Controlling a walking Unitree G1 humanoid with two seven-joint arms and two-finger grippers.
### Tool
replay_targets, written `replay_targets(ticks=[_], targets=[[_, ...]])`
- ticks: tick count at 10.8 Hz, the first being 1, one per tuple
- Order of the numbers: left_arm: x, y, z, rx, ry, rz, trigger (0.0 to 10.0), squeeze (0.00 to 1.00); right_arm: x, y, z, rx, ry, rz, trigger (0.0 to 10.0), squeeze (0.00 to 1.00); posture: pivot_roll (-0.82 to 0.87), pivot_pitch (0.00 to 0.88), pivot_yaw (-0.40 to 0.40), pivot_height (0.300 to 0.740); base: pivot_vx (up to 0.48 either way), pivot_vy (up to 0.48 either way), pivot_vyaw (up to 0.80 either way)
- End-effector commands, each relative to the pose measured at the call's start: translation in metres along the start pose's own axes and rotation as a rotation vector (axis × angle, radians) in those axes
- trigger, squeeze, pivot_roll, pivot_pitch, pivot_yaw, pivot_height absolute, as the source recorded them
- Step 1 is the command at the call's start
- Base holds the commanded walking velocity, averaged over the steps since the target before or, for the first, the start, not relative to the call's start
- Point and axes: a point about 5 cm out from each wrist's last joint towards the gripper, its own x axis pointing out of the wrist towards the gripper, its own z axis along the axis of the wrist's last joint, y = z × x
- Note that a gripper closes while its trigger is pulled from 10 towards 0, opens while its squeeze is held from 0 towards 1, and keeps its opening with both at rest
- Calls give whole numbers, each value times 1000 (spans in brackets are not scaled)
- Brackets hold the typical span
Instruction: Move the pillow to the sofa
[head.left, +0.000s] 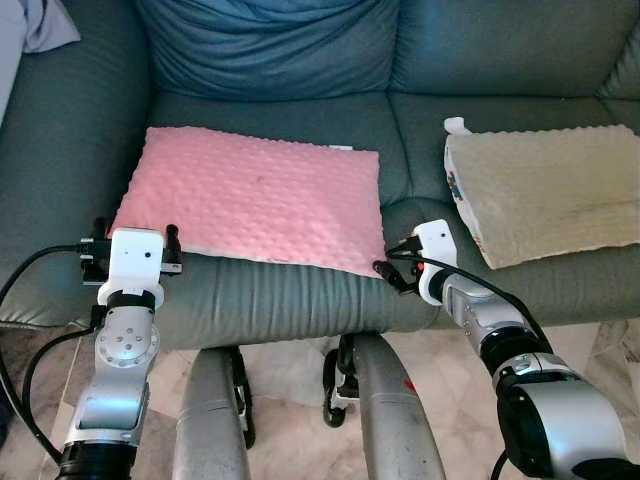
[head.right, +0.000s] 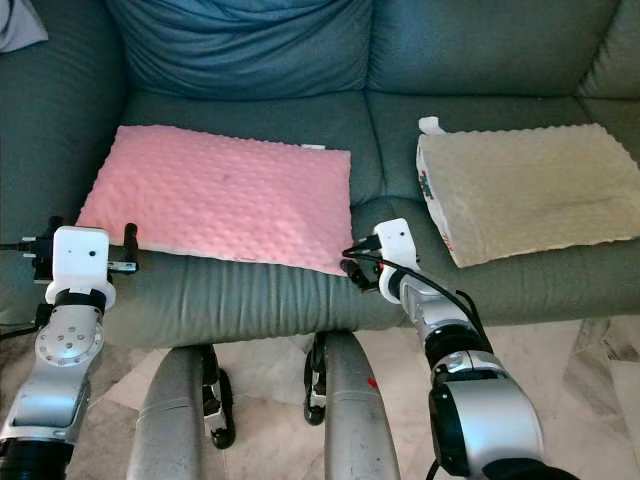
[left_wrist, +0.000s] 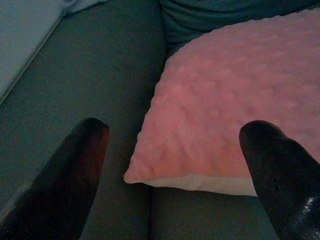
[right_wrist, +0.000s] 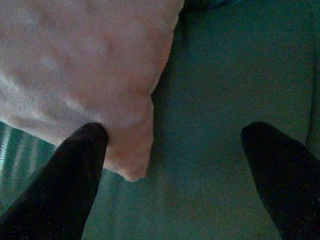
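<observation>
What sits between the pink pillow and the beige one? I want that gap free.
Bare sofa seat with its cushion seam, and my right gripper at the front, separate the pink pillow from the beige pillow, in both eye views.

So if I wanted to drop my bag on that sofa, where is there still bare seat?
Bare patches: the strip of sofa seat between the pink pillow and the beige pillow, the band behind the pink pillow below the back cushion, and the front edge. Crowded: the pink pillow's front corners, where the left gripper and right gripper sit, both open.
</observation>
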Motion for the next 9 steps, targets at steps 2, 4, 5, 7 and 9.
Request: replay_targets(ticks=[2, 4, 5, 7, 9], targets=[[-4, 0, -3, 9, 19, 4, 10000, 1000, -7, -16, -13, 13, 60, -86, 10000, 1000, -11, 361, -96, 644, 0, 0, 0], [-2, 1, -3, 7, 21, 9, 10000, 1000, -16, -37, -18, 5, 81, -212, 10000, 1000, -6, 363, -95, 644, 0, 0, 0], [-2, 1, -3, 8, 22, 11, 10000, 1000, -18, -43, -19, 7, 81, -239, 10000, 1000, -6, 363, -95, 644, 0, 0, 0], [-2, 1, -2, 5, 23, 15, 10000, 1000, -19, -45, -4, 24, -22, -243, 10000, 1000, -1, 364, -93, 644, 0, 0, 0], [-2, 3, -1, 2, 20, 18, 10000, 1000, -20, -35, 31, -3, -251, -208, 10000, 1000, -1, 366, -96, 644, 0, 0, 0]])
